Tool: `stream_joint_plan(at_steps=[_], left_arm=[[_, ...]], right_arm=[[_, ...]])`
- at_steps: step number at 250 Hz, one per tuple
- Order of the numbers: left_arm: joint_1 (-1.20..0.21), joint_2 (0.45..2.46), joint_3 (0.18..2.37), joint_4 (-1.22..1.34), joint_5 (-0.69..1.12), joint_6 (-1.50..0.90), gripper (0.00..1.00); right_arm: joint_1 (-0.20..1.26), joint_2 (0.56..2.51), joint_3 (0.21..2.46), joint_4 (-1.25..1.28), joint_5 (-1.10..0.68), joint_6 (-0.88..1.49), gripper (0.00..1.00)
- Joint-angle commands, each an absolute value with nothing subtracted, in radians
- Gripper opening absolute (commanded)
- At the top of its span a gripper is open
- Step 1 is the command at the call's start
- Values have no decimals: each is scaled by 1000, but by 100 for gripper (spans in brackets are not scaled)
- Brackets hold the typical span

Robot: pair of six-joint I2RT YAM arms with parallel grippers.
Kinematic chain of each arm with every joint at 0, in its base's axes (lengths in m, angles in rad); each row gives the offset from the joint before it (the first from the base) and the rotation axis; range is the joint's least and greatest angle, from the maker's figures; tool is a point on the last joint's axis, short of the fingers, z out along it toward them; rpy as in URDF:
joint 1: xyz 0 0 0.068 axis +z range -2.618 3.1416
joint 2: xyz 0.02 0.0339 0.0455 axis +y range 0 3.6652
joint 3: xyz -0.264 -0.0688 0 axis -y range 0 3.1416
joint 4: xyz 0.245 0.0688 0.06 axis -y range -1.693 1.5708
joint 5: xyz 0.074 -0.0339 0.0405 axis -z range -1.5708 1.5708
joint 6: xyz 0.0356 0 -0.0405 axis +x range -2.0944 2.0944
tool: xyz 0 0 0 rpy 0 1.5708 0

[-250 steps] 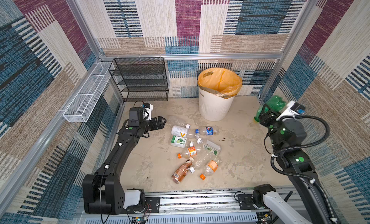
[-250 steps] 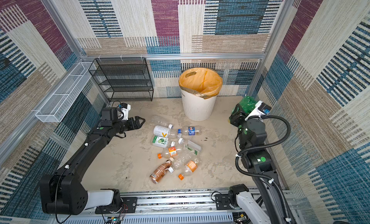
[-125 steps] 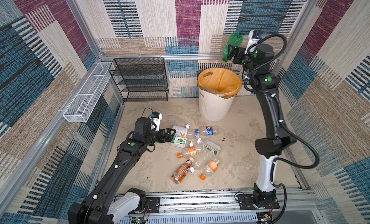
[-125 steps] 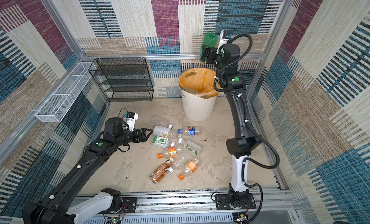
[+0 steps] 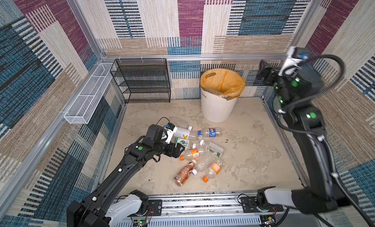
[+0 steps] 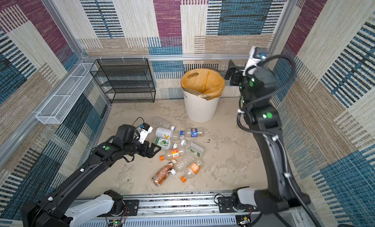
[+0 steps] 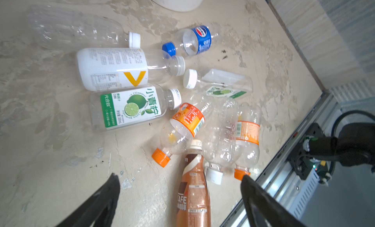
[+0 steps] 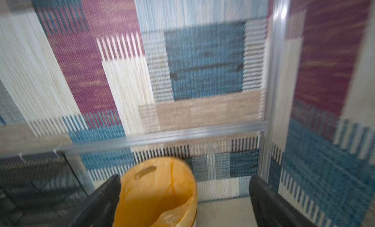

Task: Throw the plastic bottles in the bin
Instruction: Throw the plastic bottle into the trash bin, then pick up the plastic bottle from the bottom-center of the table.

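Observation:
Several plastic bottles lie in a loose heap on the floor in both top views: a white one with a yellow V (image 5: 183,133) (image 7: 113,68), a blue-label one (image 5: 211,132) (image 7: 197,40), a lime-label one (image 7: 129,108), orange-capped ones (image 7: 186,122) and a brown one (image 5: 183,172) (image 7: 193,191). My left gripper (image 5: 177,150) (image 6: 154,150) (image 7: 179,177) hovers open at the heap's left edge, holding nothing. The white bin (image 5: 219,106) (image 6: 199,110) with its orange liner (image 8: 158,191) stands at the back. My right gripper (image 5: 263,72) (image 6: 232,73) (image 8: 185,176) hangs open and empty, high beside the bin's right rim.
A black mesh rack (image 5: 142,79) stands against the back wall, left of the bin. A long white wire basket (image 5: 87,98) hangs on the left wall. A metal rail (image 5: 203,203) with both arm bases runs along the front edge. Patterned walls close in the cell.
My right arm swung the green bottle up over the bin, opened, and now stands lower at the bin's right, empty. My left arm moved right and toward the front edge, over to the heap.

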State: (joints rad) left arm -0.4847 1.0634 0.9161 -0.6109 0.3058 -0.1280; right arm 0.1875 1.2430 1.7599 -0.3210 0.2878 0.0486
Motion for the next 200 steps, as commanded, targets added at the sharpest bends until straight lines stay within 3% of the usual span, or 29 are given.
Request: stream_joint_plan(at_steps=[1, 52, 106, 200], left_arm=[[-531, 1075, 918, -672, 248, -58, 95], [-664, 1090, 849, -660, 195, -114, 97], [-740, 1147, 801, -657, 158, -199, 96], [-831, 1224, 741, -625, 143, -367, 95]], right_arm=[[186, 1140, 1530, -279, 396, 86, 99], [184, 976, 1164, -368, 405, 231, 99], [183, 944, 973, -434, 277, 364, 99], [149, 942, 659, -298, 73, 505, 99]])
